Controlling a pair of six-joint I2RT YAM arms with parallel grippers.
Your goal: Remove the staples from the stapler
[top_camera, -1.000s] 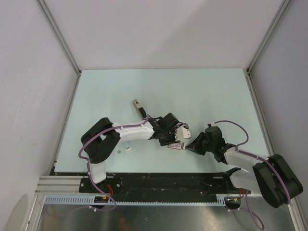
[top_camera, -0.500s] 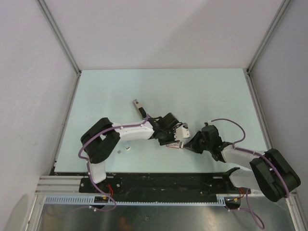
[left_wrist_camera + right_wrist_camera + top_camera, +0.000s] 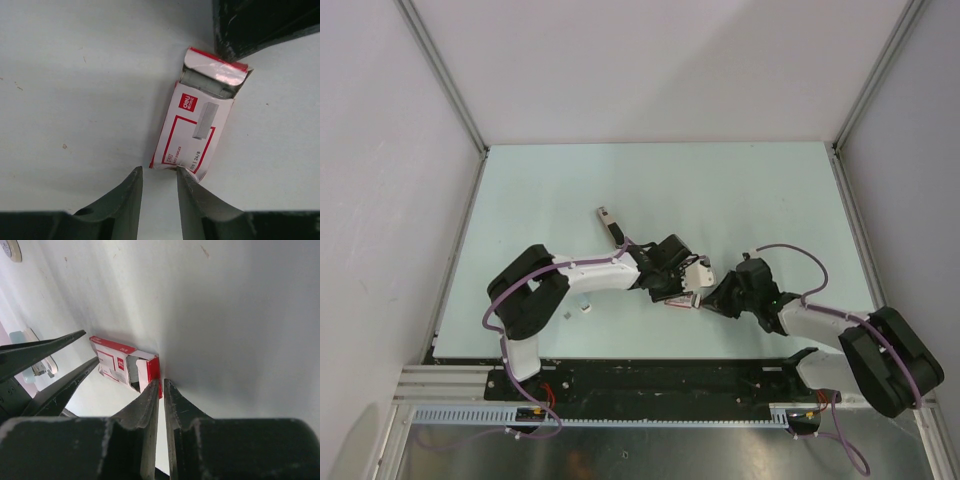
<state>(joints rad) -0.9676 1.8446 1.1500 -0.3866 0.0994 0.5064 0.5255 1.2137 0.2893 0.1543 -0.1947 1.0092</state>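
Observation:
A small flat red-and-white box (image 3: 195, 125) lies on the table between my two grippers, its far flap open over a grey end. It also shows in the top view (image 3: 682, 301) and the right wrist view (image 3: 117, 360). My left gripper (image 3: 159, 170) is slightly open and empty, one fingertip touching the box's near edge. My right gripper (image 3: 161, 381) is shut with nothing between its jaws, its tips against the box's red flap. I make out no white stapler with certainty. Two tiny pale bits (image 3: 585, 308) lie in front of the left forearm; I cannot tell if they are staples.
A small elongated object (image 3: 610, 225), pale at its far end and dark along the rest, lies behind the left arm. White walls with metal rails enclose the pale green table (image 3: 770, 200). Both grippers (image 3: 672, 292) (image 3: 704, 302) crowd the box near the front edge.
My right gripper has moved left up to the box's open end, and the box has shifted slightly left. The left arm has barely moved.

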